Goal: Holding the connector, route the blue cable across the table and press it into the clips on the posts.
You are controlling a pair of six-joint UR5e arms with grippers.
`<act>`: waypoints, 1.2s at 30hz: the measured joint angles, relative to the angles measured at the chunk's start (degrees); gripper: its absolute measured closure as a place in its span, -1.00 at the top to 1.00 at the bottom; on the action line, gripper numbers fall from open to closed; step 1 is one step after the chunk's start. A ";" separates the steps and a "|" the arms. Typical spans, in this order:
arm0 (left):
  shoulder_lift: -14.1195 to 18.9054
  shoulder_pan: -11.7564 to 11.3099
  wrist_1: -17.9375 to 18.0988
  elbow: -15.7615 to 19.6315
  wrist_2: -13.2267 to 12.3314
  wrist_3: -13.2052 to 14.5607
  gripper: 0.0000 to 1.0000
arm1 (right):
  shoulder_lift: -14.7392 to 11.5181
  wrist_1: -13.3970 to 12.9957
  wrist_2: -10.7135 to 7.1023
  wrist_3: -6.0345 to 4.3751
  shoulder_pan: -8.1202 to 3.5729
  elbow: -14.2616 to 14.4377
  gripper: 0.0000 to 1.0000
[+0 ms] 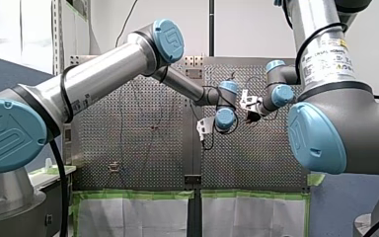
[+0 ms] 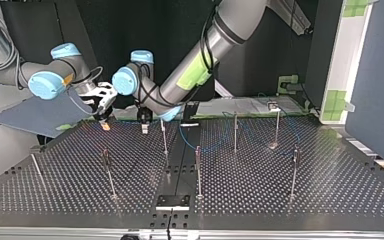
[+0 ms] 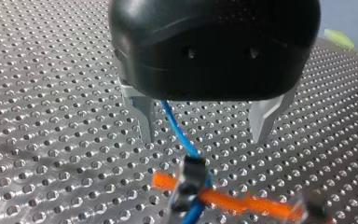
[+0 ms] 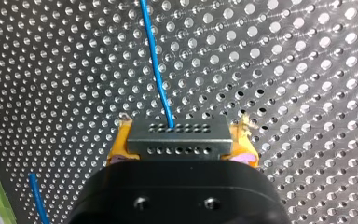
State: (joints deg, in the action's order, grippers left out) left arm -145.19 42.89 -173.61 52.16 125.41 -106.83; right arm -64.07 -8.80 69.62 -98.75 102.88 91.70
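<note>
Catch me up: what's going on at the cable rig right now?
My right gripper is shut on the connector, and the blue cable runs out of it over the perforated table. My left gripper is open and straddles the cable close to the connector. In the top view the rest of the cable lies slack among the posts. Just ahead of my left gripper the cable meets a black clip.

The connector (image 4: 177, 137) was held between the fingers of my right gripper (image 4: 182, 145), the cable (image 4: 154, 60) led out ahead over the table (image 4: 284, 70). The cable was passed between the spread fingers of my left gripper (image 3: 204, 125), with a clip (image 3: 189, 179) set just ahead. Posts (image 2: 198, 167) were spread across the table.
</note>
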 joint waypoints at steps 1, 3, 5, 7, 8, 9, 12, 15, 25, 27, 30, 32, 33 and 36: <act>-0.01 0.11 0.00 0.00 0.18 0.05 0.60 | 0.01 -0.02 0.00 0.01 0.00 0.00 -1.00; -0.02 0.34 0.00 -0.01 0.46 0.29 0.29 | 0.01 -0.06 0.00 0.05 -0.03 0.01 -1.00; -0.01 0.57 0.05 -0.04 0.58 0.51 -0.01 | 0.02 -0.07 0.00 0.09 -0.03 0.01 -1.00; -0.02 0.77 0.13 -0.04 0.63 0.60 -0.72 | 0.01 -0.08 0.00 0.10 -0.03 0.01 -1.00; -0.03 0.90 0.18 -0.07 0.65 0.60 -0.72 | 0.02 -0.09 0.00 0.11 -0.03 0.01 -1.00; -0.02 0.98 0.21 -0.07 0.67 0.57 -0.93 | 0.02 -0.09 0.00 0.12 -0.03 0.01 -1.00; 0.03 1.18 0.21 -0.15 0.67 0.28 -1.00 | 0.02 -0.09 0.00 0.18 -0.06 0.00 -1.00; 0.09 1.29 0.07 -0.21 0.67 -0.10 -1.00 | 0.01 -0.09 0.00 0.17 -0.12 -0.03 -1.00; 1.46 1.48 -1.96 -0.25 3.23 -1.17 -1.00 | 0.01 -0.28 -0.11 0.20 -0.38 -0.33 -1.00; 2.13 1.55 -2.27 -0.25 4.06 -1.22 -1.00 | -0.05 -0.13 -0.42 0.24 -0.41 -0.85 -1.00; 3.37 1.75 -2.58 -0.24 5.40 -1.25 -1.00 | -0.40 0.50 -0.69 0.46 -0.43 -2.00 -1.00; 4.32 1.94 -2.68 -0.24 6.28 -1.23 -1.00 | -0.97 1.21 -0.81 0.47 -0.50 -2.91 -1.00; 4.78 2.04 -2.72 -0.24 6.62 -1.22 -1.00 | -1.32 1.50 -0.89 0.43 -0.53 -3.31 -1.00; 6.34 2.37 -2.96 -0.24 7.69 -1.19 -1.00 | -2.60 2.08 -1.54 -0.07 -0.72 -4.36 -1.00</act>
State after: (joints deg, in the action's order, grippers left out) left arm -138.84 45.26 -176.57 51.92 133.10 -108.03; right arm -66.67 -6.72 68.08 -98.82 102.16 87.34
